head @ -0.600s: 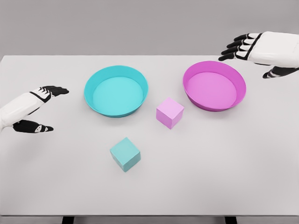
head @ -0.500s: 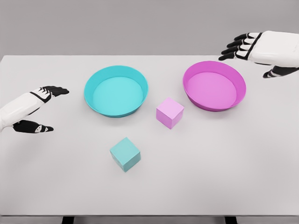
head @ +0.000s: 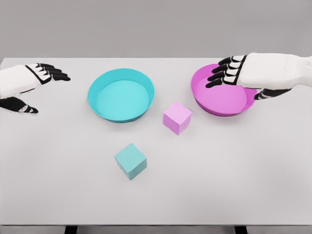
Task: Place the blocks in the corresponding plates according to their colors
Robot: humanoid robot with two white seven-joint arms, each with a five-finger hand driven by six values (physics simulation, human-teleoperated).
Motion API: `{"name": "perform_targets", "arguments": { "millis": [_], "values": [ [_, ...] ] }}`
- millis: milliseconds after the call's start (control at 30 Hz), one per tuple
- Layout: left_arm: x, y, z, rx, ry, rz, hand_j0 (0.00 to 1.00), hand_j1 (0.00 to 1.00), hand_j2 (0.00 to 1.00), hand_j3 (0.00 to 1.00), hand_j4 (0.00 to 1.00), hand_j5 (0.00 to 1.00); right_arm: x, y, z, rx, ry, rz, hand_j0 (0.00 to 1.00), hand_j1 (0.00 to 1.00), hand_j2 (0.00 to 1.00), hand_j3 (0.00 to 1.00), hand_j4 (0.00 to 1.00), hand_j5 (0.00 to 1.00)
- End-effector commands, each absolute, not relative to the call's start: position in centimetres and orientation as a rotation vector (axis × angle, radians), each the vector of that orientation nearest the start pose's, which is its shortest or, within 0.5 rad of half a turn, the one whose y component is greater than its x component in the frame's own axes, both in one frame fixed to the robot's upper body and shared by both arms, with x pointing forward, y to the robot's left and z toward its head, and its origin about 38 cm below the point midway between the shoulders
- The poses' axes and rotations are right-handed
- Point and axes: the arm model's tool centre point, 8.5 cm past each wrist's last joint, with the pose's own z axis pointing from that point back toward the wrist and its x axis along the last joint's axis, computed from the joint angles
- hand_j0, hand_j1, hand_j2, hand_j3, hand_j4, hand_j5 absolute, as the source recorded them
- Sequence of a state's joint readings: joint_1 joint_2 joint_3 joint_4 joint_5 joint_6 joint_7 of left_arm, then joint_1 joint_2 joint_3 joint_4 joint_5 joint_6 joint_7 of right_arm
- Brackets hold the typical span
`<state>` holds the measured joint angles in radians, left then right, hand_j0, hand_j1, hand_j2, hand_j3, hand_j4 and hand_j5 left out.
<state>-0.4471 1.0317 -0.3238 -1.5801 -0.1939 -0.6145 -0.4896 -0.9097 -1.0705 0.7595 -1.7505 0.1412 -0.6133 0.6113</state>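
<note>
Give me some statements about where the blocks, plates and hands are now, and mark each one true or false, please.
1. The pink block lies inside the pink plate. False: it sits on the table.
2. The right hand hovers over the pink plate, fingers open. True.
3. The teal block is in the left hand. False: the hand is empty.
4. The teal plate holds nothing. True.

The place was a bare simulated test scene, not a lived-in room: a plain white tabletop (head: 234, 185) stood before a featureless grey backdrop (head: 146, 24), lit evenly, with flat, textureless rendered surfaces and dark table legs (head: 71, 229) just showing below the front edge.
</note>
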Motion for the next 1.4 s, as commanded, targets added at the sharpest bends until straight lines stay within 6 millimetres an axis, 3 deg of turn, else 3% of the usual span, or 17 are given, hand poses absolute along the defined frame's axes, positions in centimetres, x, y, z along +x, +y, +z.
{"name": "perform_targets", "arguments": {
  "millis": [0,67,267,333,500,600,667,767,933,1000,1133,1367],
  "values": [
    [38.4,36.0,25.5,0.356,-1.391,-2.048,1.00,1.00,1.00,1.00,1.00,1.00,38.7,-26.5,32.2,0.397,1.838,-2.877,1.00,1.00,1.00,1.00,1.00,1.00],
    [39.2,33.6,25.6,0.287,-1.391,-2.120,1.00,1.00,1.00,1.00,1.00,1.00,38.8,-25.3,31.8,0.365,1.809,-2.868,1.00,1.00,1.00,1.00,1.00,1.00],
    [39.6,29.1,27.3,0.134,-1.440,-2.217,1.00,1.00,1.00,1.00,1.00,1.00,39.0,-23.3,30.6,0.330,1.762,-2.854,1.00,1.00,1.00,1.00,1.00,1.00],
    [38.9,26.2,28.8,0.054,-1.477,-2.300,1.00,1.00,1.00,1.00,1.00,1.00,39.0,-22.5,30.5,0.307,1.769,-2.835,1.00,1.00,1.00,1.00,1.00,1.00],
    [37.9,22.3,31.1,-0.023,-1.525,-2.417,1.00,1.00,1.00,1.00,1.00,1.00,39.0,-20.4,30.4,0.252,1.764,-2.796,1.00,1.00,1.00,1.00,1.00,1.00],
    [37.8,19.7,30.8,-0.094,-1.555,-2.455,1.00,1.00,1.00,1.00,1.00,1.00,39.4,-19.8,30.1,0.241,1.777,-2.788,1.00,1.00,1.00,1.00,1.00,1.00],
    [37.6,18.4,30.4,-0.132,-1.569,-2.472,1.00,1.00,1.00,1.00,1.00,1.00,40.0,-20.5,30.1,0.264,1.783,-2.813,1.00,1.00,1.00,1.00,1.00,1.00],
    [37.6,18.3,30.1,-0.142,-1.560,-2.475,1.00,1.00,1.00,1.00,1.00,1.00,41.1,-21.6,29.5,0.341,1.738,-2.864,1.00,1.00,1.00,1.00,1.00,1.00],
    [37.2,18.4,28.5,-0.186,-1.509,-2.486,1.00,1.00,1.00,1.00,1.00,1.00,40.9,-20.3,28.6,0.288,1.725,-2.856,1.00,1.00,1.00,1.00,1.00,1.00],
    [36.8,18.4,26.7,-0.218,-1.443,-2.515,1.00,1.00,1.00,1.00,1.00,1.00,40.9,-19.6,28.4,0.278,1.718,-2.847,1.00,1.00,1.00,1.00,1.00,1.00],
    [36.7,18.4,26.2,-0.226,-1.435,-2.514,1.00,1.00,1.00,1.00,1.00,1.00,41.9,-18.7,27.5,0.278,1.693,-2.865,1.00,1.00,1.00,1.00,1.00,1.00],
    [35.9,17.7,23.7,-0.273,-1.404,-2.533,1.00,1.00,1.00,1.00,1.00,1.00,43.0,-18.2,26.2,0.257,1.666,-2.912,1.00,1.00,1.00,1.00,1.00,1.00]
  ]
}}
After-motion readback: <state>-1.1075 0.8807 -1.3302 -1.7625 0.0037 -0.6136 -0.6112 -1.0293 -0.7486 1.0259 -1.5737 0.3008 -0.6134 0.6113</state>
